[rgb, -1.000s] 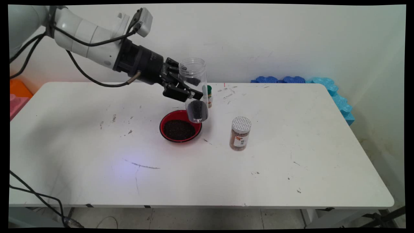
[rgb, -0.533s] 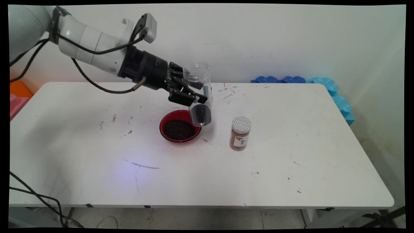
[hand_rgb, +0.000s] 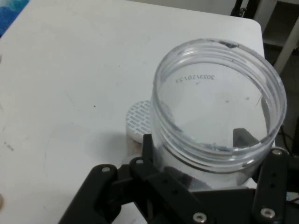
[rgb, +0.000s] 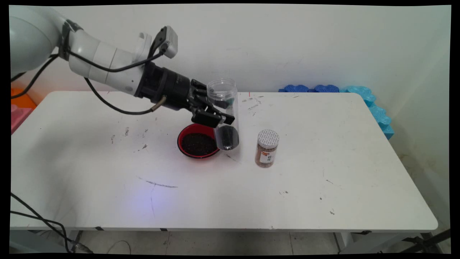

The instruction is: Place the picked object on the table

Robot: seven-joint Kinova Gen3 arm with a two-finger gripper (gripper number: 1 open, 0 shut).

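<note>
My gripper [rgb: 215, 113] is shut on a clear plastic jar [rgb: 224, 111], open at the top, with a little dark granular stuff left at its bottom. The jar stands nearly upright, just above the right rim of a red bowl [rgb: 184, 133] holding dark granules. In the hand view the jar's open mouth [hand_rgb: 219, 98] fills much of the right half, clamped between my fingers [hand_rgb: 273, 186]. A lidded jar of brown contents [rgb: 267, 148] with a white patterned lid [hand_rgb: 138, 120] stands on the table to the right of the bowl.
The white table [rgb: 323, 172] carries scuff marks and a few spilled grains near the bowl. Blue foam pieces [rgb: 363, 99] lie along the far right edge. An orange and a pink thing [rgb: 18, 106] sit past the table's left edge. Black cables hang from the arm.
The gripper has carried the clear jar down and to the right, from above the bowl toward its right rim. A small green-capped bottle behind it now shows only through the clear plastic.
</note>
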